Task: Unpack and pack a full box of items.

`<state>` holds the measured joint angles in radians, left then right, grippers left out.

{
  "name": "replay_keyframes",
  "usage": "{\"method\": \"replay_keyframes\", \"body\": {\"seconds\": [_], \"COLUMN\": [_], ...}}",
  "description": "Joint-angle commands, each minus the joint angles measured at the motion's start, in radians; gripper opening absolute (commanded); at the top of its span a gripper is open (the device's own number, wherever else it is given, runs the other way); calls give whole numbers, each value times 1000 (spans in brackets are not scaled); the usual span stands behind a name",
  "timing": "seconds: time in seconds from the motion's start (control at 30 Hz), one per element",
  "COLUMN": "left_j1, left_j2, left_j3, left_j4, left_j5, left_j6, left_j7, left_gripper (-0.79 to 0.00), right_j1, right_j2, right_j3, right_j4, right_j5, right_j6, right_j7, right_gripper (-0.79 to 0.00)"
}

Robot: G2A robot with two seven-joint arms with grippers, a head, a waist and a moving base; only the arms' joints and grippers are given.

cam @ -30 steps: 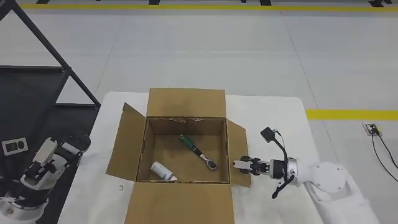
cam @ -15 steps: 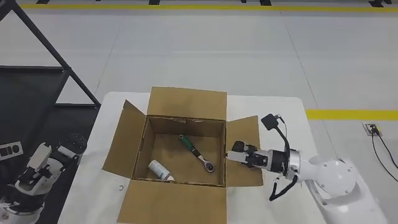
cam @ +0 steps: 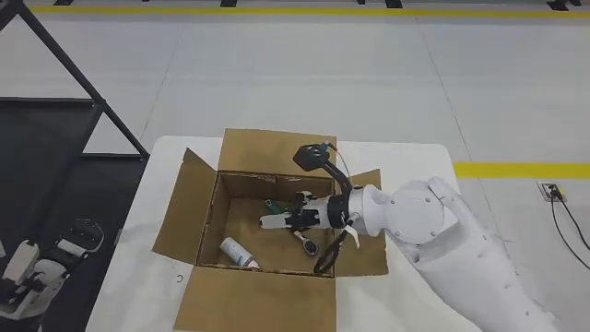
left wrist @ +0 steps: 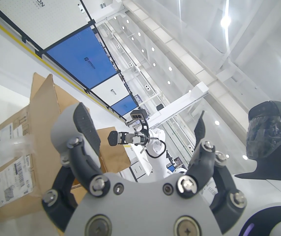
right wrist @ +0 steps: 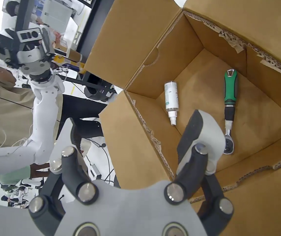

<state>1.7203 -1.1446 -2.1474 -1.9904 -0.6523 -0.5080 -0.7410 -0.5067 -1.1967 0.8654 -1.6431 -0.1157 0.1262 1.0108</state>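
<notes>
An open cardboard box (cam: 205,212) stands mid-table with its flaps spread. On its floor lie a ratchet wrench (right wrist: 229,104) with a green handle and a white spray bottle (right wrist: 171,99); from above the bottle (cam: 240,254) sits in the near left corner. My right gripper (cam: 274,222) hangs open over the box's inside, well above the wrench (cam: 313,239), part of which it hides. Between its fingers (right wrist: 200,128) there is nothing. My left gripper (left wrist: 143,124) is open and empty, off the table's left edge, pointing up past a box flap (left wrist: 42,114).
The white table (cam: 406,161) has bare room right of the box and behind it. A black frame (cam: 83,92) stands left of the table. The box's right flap (cam: 369,240) stands under my right forearm.
My right arm swung from right of the box, over the right flap, to above the box's inside. My left arm drew back toward the lower left corner.
</notes>
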Motion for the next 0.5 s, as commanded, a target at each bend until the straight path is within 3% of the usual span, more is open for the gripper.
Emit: {"method": "replay_keyframes", "body": {"seconds": [0.0,0.47], "left_j1": [0,0], "left_j2": [0,0], "left_j3": [0,0], "left_j4": [0,0], "left_j5": [0,0], "left_j6": [0,0], "left_j7": [-1,-1], "left_gripper": [0,0], "right_j1": [-4,-6], "right_j2": [1,0], "right_j3": [4,-3], "right_j4": [-4,-8], "right_j5": [0,-1], "right_j6": [-1,-8], "right_j7": [3,3], "right_gripper": [0,0]}}
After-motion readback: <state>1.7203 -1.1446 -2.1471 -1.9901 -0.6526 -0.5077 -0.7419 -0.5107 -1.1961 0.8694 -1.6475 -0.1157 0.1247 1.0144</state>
